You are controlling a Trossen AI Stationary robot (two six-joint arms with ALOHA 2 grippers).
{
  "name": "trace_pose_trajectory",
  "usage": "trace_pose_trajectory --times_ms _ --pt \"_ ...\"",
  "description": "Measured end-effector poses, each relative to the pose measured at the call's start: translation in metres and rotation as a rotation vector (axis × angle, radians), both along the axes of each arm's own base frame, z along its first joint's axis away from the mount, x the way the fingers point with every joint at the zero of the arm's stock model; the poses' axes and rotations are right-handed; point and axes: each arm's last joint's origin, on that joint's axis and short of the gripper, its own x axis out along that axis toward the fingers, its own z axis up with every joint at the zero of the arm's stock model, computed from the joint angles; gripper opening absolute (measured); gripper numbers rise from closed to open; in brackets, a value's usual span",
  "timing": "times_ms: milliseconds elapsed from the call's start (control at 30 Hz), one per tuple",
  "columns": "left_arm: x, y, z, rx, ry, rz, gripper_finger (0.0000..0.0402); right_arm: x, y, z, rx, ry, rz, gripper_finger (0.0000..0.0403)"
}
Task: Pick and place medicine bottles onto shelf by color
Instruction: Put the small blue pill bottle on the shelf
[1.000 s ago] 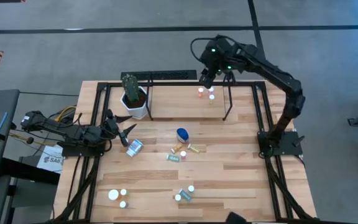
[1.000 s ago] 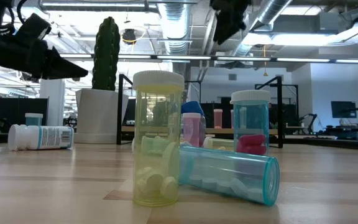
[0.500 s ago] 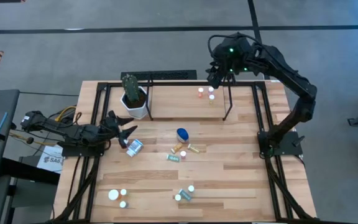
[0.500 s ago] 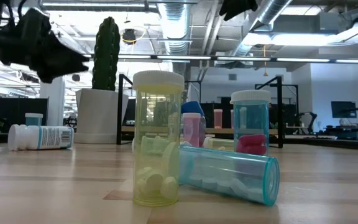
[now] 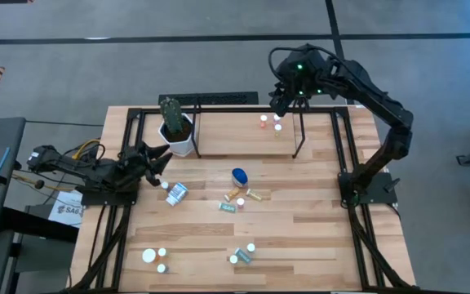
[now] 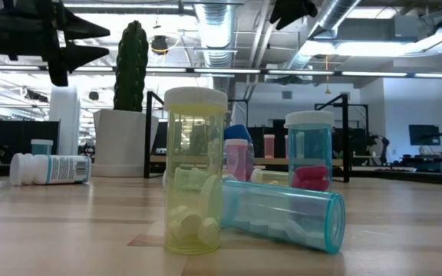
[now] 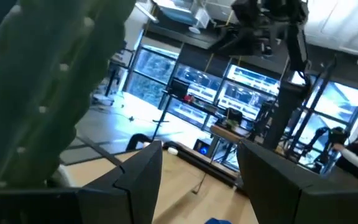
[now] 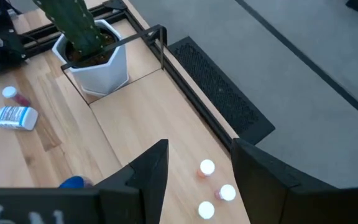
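Observation:
Three small white-capped medicine bottles (image 5: 273,122) stand on the shelf (image 5: 235,137), a light board inside black rails; the right wrist view shows them too (image 8: 207,167). My right gripper (image 5: 277,102) hangs open and empty above the shelf's far edge. My left gripper (image 5: 158,158) is open and empty at the table's left, pointing toward the cactus pot (image 5: 176,131). A white labelled bottle (image 5: 175,193) lies on its side just near of it. A rounded blue bottle (image 5: 240,175) and several small bottles (image 5: 239,200) rest mid-table.
Several more bottles stand or lie near the front edge (image 5: 155,258) (image 5: 241,255); in the low view a yellow one (image 6: 195,172) and teal ones (image 6: 282,215) fill the foreground. The shelf's black posts (image 5: 299,131) and the table frame rails (image 5: 345,163) border the work area.
My left gripper has risen, tipped its fingers upward and rolled about its axis, swinging from the lying white bottle toward the cactus pot. My right gripper has lifted up and away from the three bottles on the shelf. No bottle has moved.

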Motion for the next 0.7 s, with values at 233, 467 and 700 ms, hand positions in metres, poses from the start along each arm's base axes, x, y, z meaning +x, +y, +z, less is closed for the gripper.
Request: trace_pose_trajectory --times_ms 233,467,700 --pt "0.0001 0.0013 -0.0037 -0.107 -0.020 0.035 0.0196 -0.0004 0.0007 -0.0006 0.004 0.009 0.001 0.0195" --pt "-0.0010 0.0031 -0.0049 -0.172 -0.044 0.103 0.0196 -0.0007 0.0007 -0.0008 0.004 0.012 0.001 0.0195" --pt "-0.0010 0.0039 -0.0087 -0.221 -0.042 0.140 0.0196 -0.0007 0.0007 -0.0008 0.003 0.012 0.002 0.0195"
